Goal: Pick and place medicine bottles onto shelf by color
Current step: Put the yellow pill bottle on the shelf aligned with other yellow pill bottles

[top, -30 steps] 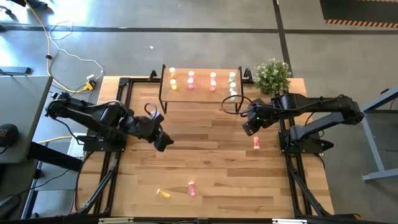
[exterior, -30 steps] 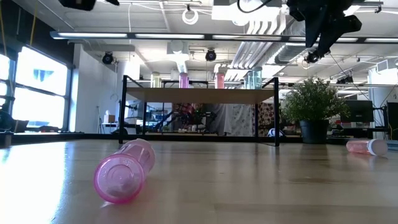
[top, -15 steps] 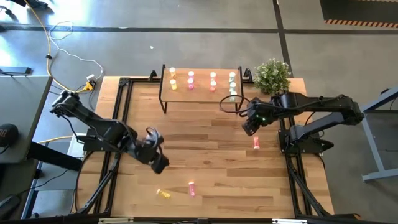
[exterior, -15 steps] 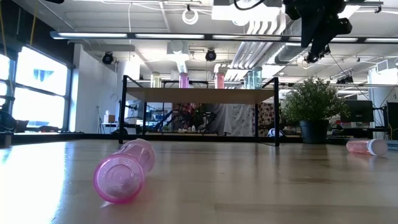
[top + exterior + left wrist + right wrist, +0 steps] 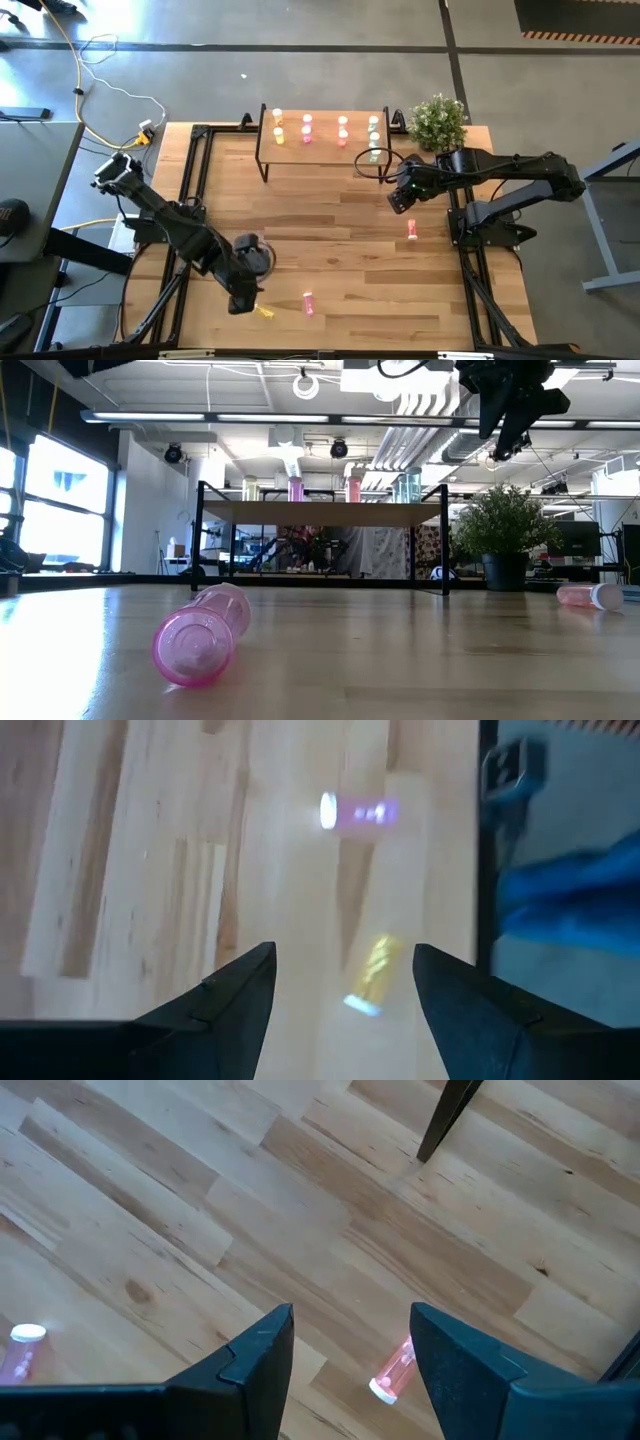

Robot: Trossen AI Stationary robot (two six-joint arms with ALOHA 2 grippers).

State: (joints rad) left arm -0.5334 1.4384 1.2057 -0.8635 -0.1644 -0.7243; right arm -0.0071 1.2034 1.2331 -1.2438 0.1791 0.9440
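My left gripper [image 5: 241, 299] is open and empty above the table's near part, just left of a yellow bottle [image 5: 262, 311] that lies on its side. In the left wrist view the yellow bottle [image 5: 369, 976] shows between my fingers, with a pink bottle [image 5: 358, 813] lying beyond it. That pink bottle [image 5: 308, 303] also shows close up in the low view [image 5: 200, 635]. My right gripper [image 5: 400, 201] is open and empty, raised above another lying pink bottle [image 5: 412, 230]. The shelf [image 5: 323, 143] at the far edge carries several upright bottles: yellow, pink and pale green.
A potted plant [image 5: 437, 121] stands at the far right beside the shelf. A dark shelf leg [image 5: 445, 1115] shows in the right wrist view. Bare wood lies between the two arms in the table's middle.
My left gripper has swung from the table's middle left toward the near edge, down to the yellow bottle. The bottles have stayed where they were.
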